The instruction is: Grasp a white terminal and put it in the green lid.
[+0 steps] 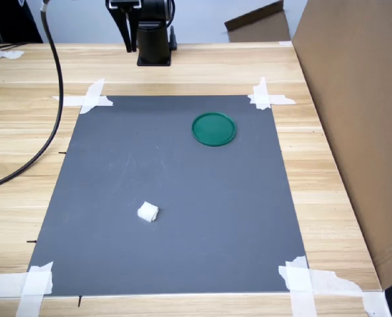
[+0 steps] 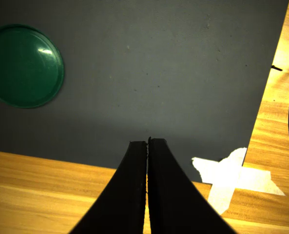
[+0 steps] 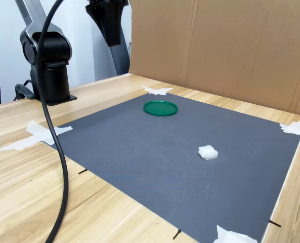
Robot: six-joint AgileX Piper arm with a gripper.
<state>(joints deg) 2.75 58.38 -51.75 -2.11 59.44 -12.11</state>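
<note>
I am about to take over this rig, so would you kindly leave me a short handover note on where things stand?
Gripper: shut and empty, raised above the mat's edge near the arm base.
White terminal: lying on the grey mat, apart from the lid, untouched.
Green lid: empty, on the mat nearer the arm.
Done: nothing yet.
Left: open, descend on the terminal, grasp it, carry it to the lid, release.

The first exterior view looks steeply down over the whole grey mat (image 1: 176, 198), with the arm's base (image 1: 154, 39) at 12 o'clock. The second exterior view sits low and oblique, base (image 3: 51, 76) at 10 o'clock. The wrist view hangs close above the mat's edge (image 2: 183, 97). All three share the green lid (image 1: 214, 129) (image 2: 23, 66) (image 3: 160, 108) (a handy landmark).
</note>
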